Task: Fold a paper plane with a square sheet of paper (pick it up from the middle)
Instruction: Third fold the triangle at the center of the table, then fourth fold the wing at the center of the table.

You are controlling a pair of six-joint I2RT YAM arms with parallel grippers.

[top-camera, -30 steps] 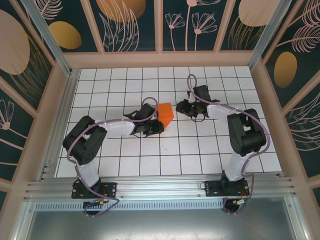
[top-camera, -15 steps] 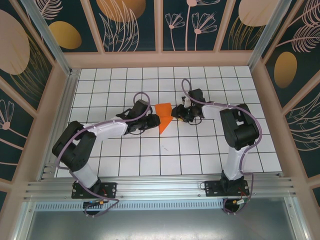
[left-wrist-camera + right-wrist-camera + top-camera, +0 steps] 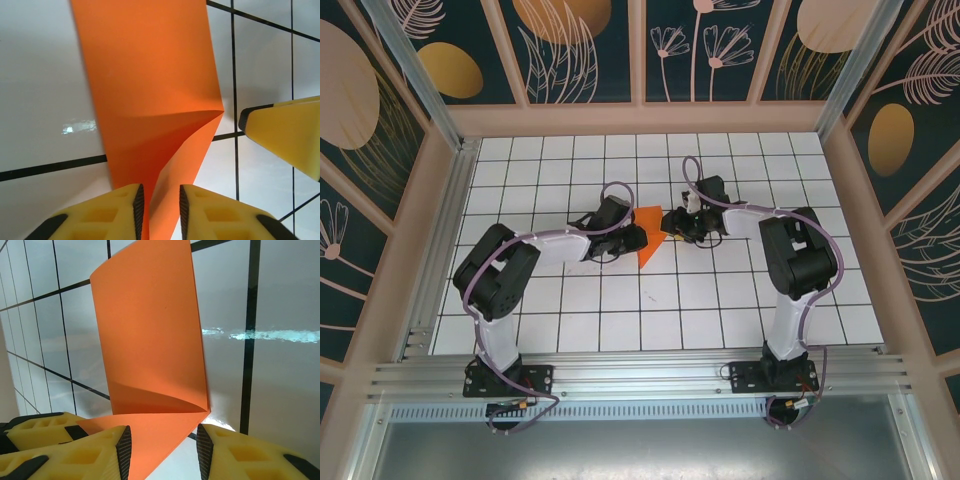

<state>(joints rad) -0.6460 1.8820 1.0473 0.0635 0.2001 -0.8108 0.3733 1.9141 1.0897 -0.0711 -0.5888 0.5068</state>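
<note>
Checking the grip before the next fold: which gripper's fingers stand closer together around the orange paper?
The left gripper: its fingers leave only a narrow slot around the orange paper, while the right gripper has its fingers clearly wider apart.

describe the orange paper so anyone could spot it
Look at the white gridded table, at its middle, where the left gripper and right gripper meet. The paper lies between them: a folded orange sheet, the only orange thing on the tiles.

Bright, even light; glare streaks on the table (image 3: 260, 335), close edges blurred.
</note>
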